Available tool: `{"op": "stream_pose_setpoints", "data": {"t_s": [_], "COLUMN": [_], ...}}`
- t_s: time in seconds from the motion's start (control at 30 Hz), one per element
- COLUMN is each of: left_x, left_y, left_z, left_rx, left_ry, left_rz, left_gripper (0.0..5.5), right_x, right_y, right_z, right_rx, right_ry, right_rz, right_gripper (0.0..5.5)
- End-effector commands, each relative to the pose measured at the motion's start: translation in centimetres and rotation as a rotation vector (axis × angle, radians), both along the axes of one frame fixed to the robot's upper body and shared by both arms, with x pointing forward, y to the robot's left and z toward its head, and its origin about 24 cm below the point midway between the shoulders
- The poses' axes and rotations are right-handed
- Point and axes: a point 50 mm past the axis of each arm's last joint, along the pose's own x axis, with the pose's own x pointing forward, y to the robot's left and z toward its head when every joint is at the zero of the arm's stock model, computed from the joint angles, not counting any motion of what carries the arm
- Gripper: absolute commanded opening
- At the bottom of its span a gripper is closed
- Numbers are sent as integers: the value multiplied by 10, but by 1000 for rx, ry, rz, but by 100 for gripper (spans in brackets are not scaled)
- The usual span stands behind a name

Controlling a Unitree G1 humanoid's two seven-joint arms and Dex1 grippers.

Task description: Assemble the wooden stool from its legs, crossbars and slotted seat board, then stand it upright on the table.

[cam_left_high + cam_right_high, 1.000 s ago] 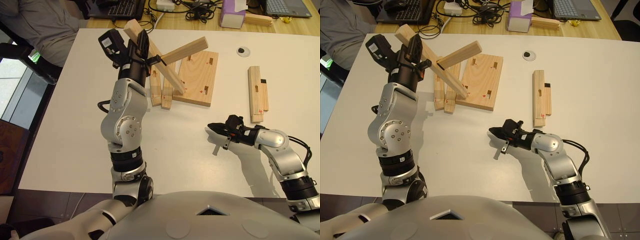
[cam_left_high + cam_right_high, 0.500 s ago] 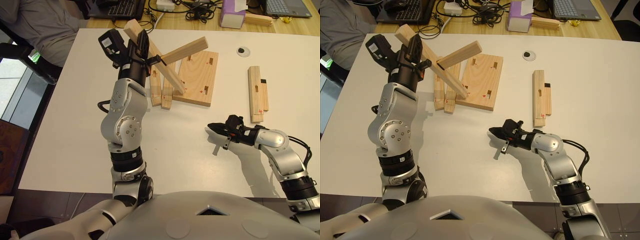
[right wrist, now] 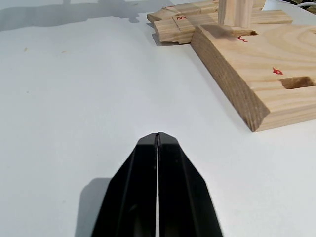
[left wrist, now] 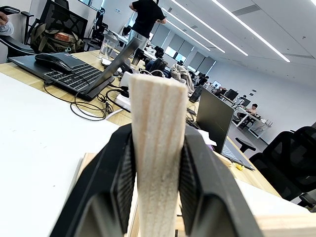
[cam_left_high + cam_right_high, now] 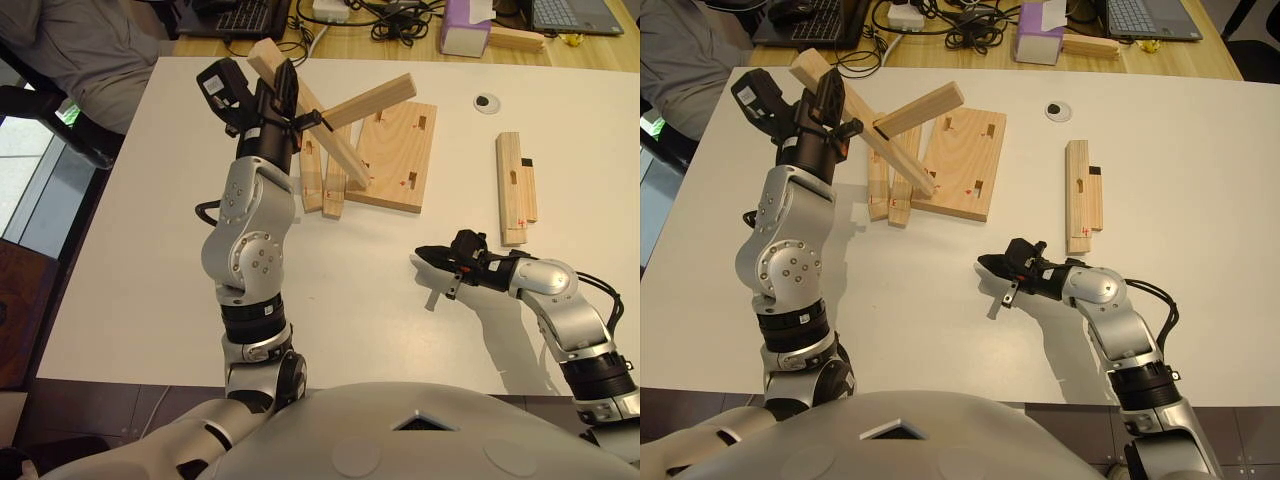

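Early stage. Left pincer clamps leg, crossbar fitted, foot at seat board slot. Right pincer closed, empty. Remaining legs loose on worktop.

Nothing printed or numbered can be read with certainty. Small hand-drawn red marks stand on the wood. 2 are on the top face of the slotted seat board, each beside a slot. 1 is on the end of a leg lying just beside that board, a curled squiggle that may be a 3. Another red mark sits near the end of the separate leg on the desk, too small to read.
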Motion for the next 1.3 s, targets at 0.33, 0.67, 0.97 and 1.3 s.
{"op": "stream_pose_setpoints", "data": {"t_s": [0.33,0.67,0.97,1.3], "left_x": [0,46,37,14], "left_y": [-2,-38,-32,-41], "left_z": [-1,20,9,-2], "left_rx": [-13,157,266,278], "left_ry": [3,-256,-243,-129], "left_rz": [-1,-47,-39,-98], "left_gripper": [103,102,102,102], "right_x": [1,45,46,45], "right_y": [-1,-35,-38,-43], "right_z": [3,58,59,58], "right_rx": [0,280,273,260], "right_ry": [-3,-328,-333,-330], "right_rz": [-3,-638,-647,-659], "right_gripper": [0,0,0,0]}}
